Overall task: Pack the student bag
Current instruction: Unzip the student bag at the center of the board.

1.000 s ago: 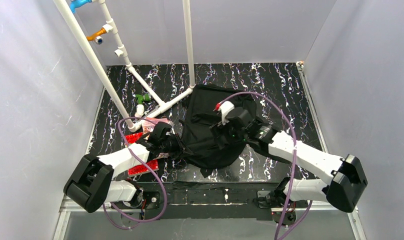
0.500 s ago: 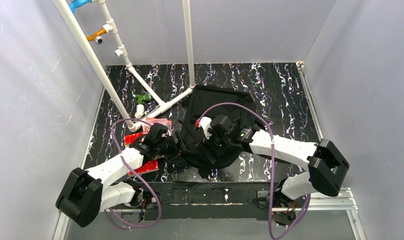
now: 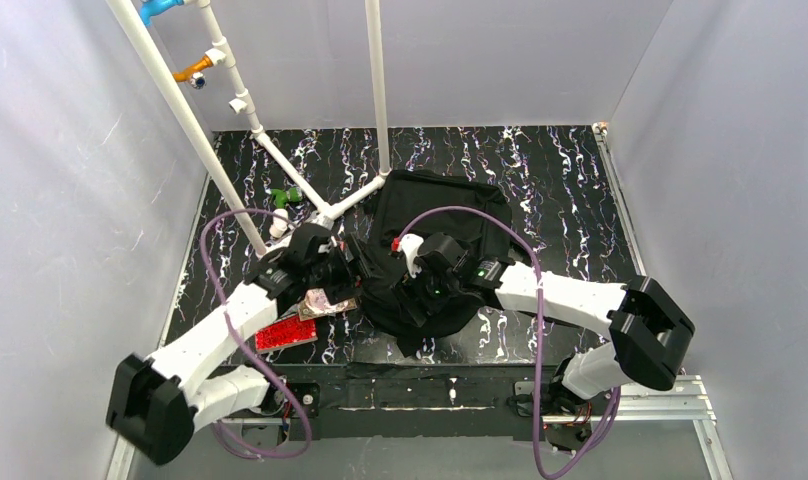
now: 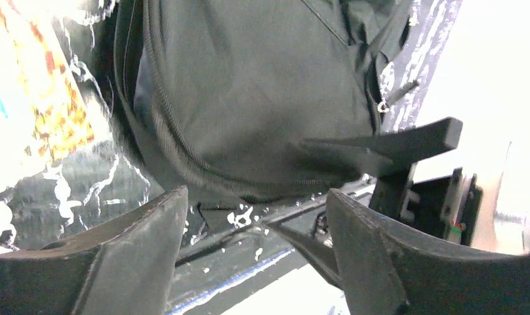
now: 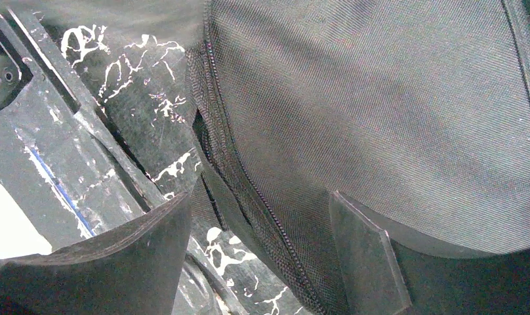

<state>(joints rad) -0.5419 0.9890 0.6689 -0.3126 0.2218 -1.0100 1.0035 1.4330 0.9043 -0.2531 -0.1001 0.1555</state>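
While the student bag [image 3: 435, 215] lay slumped in the middle of the black, white-veined tabletop [image 3: 570, 180], both arms reached in toward its near-left part. The left fingers [image 3: 347, 272] hung just beside the bag's left side. The right fingers [image 3: 418, 300] sat low over the black cloth at its near edge.

Seen from the left wrist, the left fingers [image 4: 138, 249] stood well apart with nothing between them, fully released. Beyond them the bag [image 4: 262, 98] showed a curved zipper line along its lower rim, with a small metal pull [image 4: 382, 105] near its right side.

Seen from the right wrist, the right fingers [image 5: 361, 243] were also spread and unclenched, gripping nothing. One lay over the bag's woven fabric [image 5: 393, 118] and the other over the tabletop. The zippered seam [image 5: 249, 190] ran down between them. Whether either finger touched the cloth could not be told.

Left of the bag, a flat red packet [image 3: 285, 333] lay on the tabletop beside the left arm. A pinkish packet [image 3: 325, 300] sat just beside it, nearer the bag. A white pipe frame [image 3: 280, 165] rose from the far-left part of the tabletop, one foot ending close to the bag's far-left corner. A small green piece [image 3: 285, 196] lay against the frame's base.
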